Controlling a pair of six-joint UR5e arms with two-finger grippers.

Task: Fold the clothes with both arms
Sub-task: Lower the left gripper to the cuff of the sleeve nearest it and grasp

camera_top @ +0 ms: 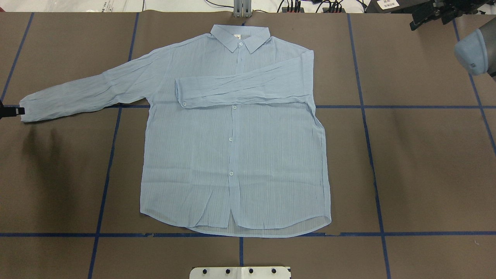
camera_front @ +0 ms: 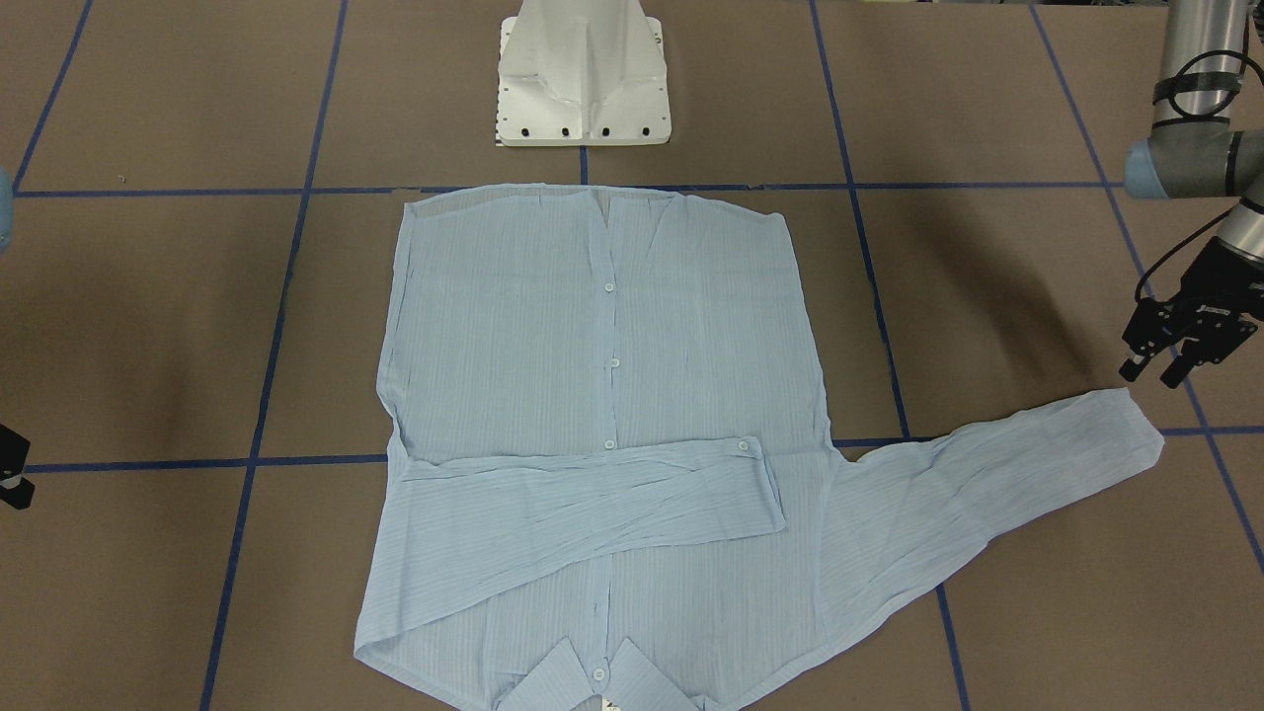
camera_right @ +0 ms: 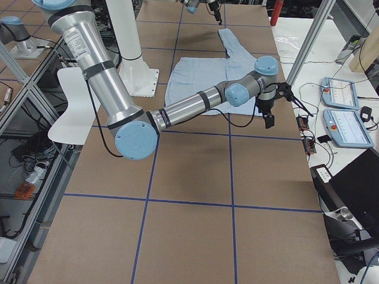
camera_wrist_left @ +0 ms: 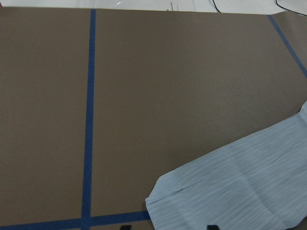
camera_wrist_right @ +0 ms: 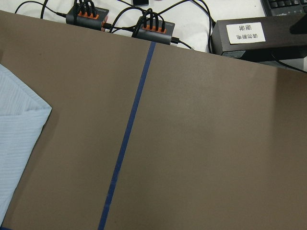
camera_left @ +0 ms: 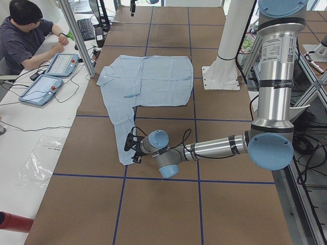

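The pale-blue striped shirt (camera_top: 232, 155) lies flat and buttoned on the brown table, collar (camera_top: 240, 37) at the far edge. Its one sleeve (camera_top: 244, 87) is folded across the chest. The other sleeve (camera_front: 987, 484) stretches out sideways. My left gripper (camera_front: 1153, 373) hovers open just beyond that sleeve's cuff (camera_wrist_left: 192, 201), holding nothing; only its tip (camera_top: 9, 111) shows overhead. My right gripper (camera_right: 269, 112) hangs past the shirt near the table's far edge, away from the cloth. Only a sliver (camera_front: 12, 474) of it shows in the front view, but it is open and empty.
The white pedestal base (camera_front: 583, 79) stands just behind the shirt's hem. Blue tape lines (camera_top: 112, 155) grid the table. Power strips (camera_wrist_right: 120, 21) and a labelled black box (camera_wrist_right: 240, 36) sit past the far edge. A person (camera_left: 25, 35) sits at a side desk with tablets.
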